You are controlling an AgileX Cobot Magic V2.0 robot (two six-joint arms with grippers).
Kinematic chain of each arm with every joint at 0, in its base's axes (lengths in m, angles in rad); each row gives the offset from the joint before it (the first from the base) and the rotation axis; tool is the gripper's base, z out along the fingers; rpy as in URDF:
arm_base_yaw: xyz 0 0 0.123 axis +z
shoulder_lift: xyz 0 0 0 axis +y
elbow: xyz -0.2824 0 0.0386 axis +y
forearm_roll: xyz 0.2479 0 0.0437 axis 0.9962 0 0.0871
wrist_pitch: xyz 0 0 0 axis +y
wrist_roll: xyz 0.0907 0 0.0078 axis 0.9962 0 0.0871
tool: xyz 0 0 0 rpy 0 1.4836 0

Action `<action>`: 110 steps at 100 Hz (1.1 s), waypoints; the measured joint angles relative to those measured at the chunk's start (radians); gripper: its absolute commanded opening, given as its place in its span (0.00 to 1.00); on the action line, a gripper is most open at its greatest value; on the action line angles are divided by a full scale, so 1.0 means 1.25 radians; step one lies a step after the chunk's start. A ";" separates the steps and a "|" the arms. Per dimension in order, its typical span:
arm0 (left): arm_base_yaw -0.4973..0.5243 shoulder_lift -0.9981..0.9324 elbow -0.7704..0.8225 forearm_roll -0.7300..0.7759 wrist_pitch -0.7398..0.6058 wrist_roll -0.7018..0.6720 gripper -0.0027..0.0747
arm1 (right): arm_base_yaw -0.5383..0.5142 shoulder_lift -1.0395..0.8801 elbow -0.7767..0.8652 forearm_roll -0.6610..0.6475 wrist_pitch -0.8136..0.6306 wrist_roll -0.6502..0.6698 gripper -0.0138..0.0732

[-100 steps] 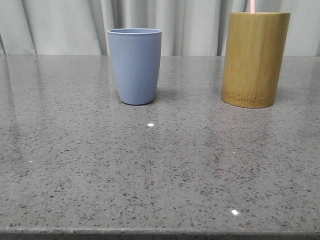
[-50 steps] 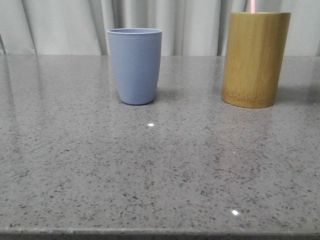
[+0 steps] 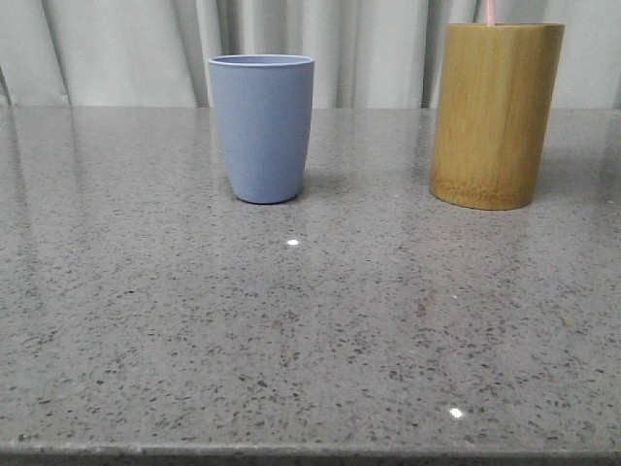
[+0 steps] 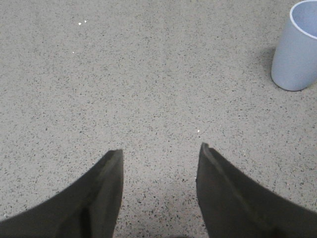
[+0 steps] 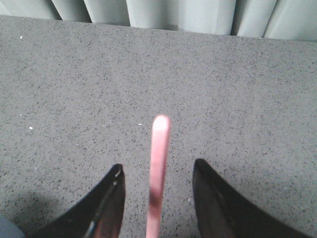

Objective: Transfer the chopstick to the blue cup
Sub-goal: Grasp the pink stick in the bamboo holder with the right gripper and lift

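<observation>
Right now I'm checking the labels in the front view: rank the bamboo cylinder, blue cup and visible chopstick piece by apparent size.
1. Bamboo cylinder, tallest and widest.
2. Blue cup, shorter; similar depth, so ranking holds.
3. Chopstick, a sliver above the cylinder's rim; the rest is hidden.

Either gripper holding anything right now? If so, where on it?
Nothing held. Left gripper is open over bare table. Right gripper is open, straddling the chopstick with gaps on both sides.

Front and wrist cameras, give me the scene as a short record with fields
surface: grey speckled table
blue cup: upright, left of the bamboo cylinder
chopstick: pink, standing in the bamboo cylinder, between the right gripper's fingers, not touched
left gripper: open, over bare table
right gripper: open
task state: chopstick not yet gripped
</observation>
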 measured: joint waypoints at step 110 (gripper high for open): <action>0.000 0.000 0.000 0.000 -0.005 0.000 0.48 | 0.000 -0.025 -0.076 0.001 -0.001 0.000 0.10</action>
